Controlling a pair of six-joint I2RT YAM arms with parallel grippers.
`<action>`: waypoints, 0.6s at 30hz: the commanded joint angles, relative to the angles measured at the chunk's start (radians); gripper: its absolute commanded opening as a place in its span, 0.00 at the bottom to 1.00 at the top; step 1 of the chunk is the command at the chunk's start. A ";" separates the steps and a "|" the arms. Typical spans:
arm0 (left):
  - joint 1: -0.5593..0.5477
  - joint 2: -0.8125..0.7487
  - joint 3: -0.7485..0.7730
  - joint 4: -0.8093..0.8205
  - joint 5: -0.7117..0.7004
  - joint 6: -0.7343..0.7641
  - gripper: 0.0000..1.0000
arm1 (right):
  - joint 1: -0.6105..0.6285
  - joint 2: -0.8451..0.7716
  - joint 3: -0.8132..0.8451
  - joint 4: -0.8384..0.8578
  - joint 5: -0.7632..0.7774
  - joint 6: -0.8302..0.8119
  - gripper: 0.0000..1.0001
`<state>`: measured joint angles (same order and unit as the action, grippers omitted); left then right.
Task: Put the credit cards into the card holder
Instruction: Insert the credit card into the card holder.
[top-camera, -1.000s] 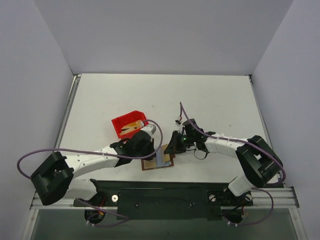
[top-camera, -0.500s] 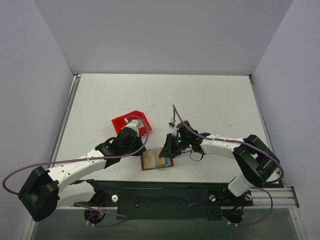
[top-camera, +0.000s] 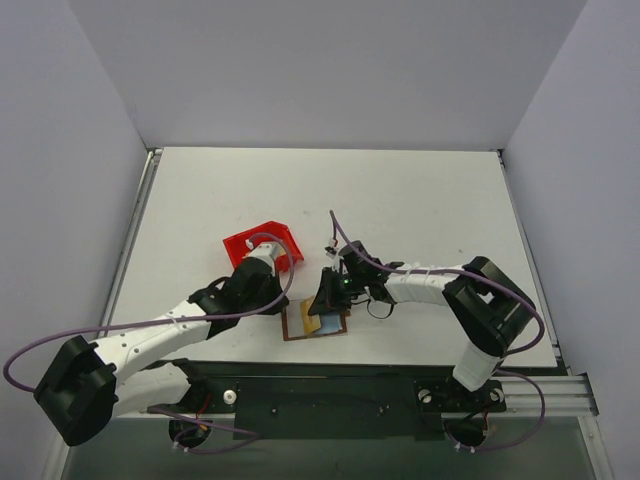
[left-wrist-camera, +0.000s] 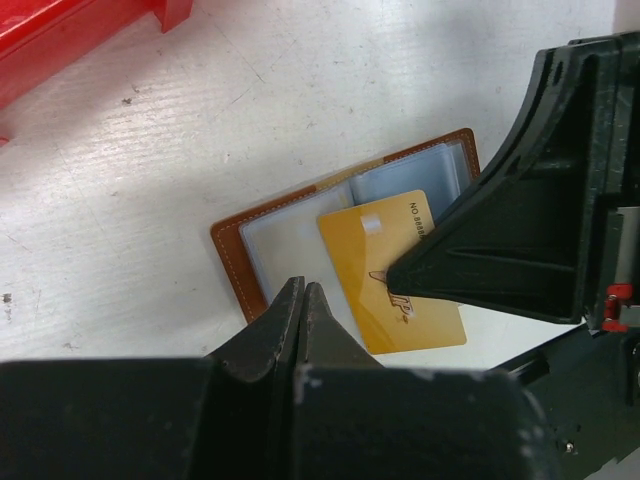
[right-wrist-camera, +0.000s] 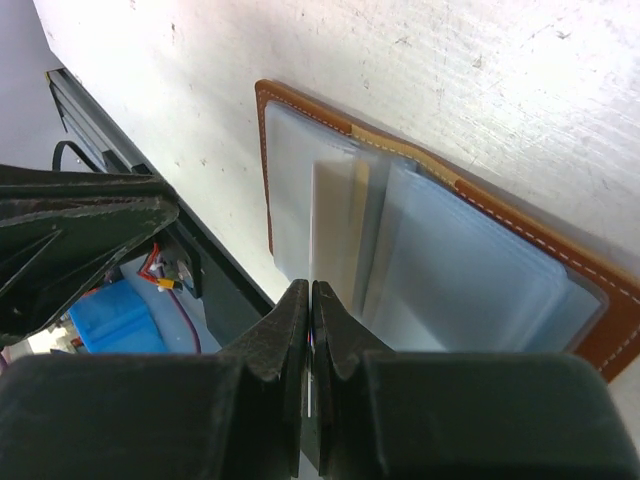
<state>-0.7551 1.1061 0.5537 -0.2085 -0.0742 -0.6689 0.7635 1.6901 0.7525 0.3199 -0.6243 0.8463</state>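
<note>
One credit card (left-wrist-camera: 392, 270), pinched by the right gripper (right-wrist-camera: 310, 295), has shifted toward 9 o'clock over the open card holder (left-wrist-camera: 285, 235); insertion looks near. Left gripper (left-wrist-camera: 302, 295), closed empty, has retreated.

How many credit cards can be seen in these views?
1. A gold credit card, pinched by the right gripper, sits over the open card holder. More may be hidden in the red bin, which the left arm partly covers.
</note>
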 joint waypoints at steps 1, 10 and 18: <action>0.008 -0.028 -0.012 -0.003 -0.004 0.000 0.00 | 0.014 0.014 0.044 0.027 0.003 0.005 0.00; 0.010 0.049 -0.046 0.030 0.010 -0.011 0.00 | -0.021 -0.081 -0.040 0.099 0.009 0.013 0.00; 0.008 0.067 -0.066 0.064 0.031 -0.020 0.00 | -0.125 -0.115 -0.151 0.189 -0.051 0.051 0.00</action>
<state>-0.7509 1.1667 0.4824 -0.2012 -0.0608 -0.6773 0.6754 1.6020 0.6312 0.4480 -0.6376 0.8845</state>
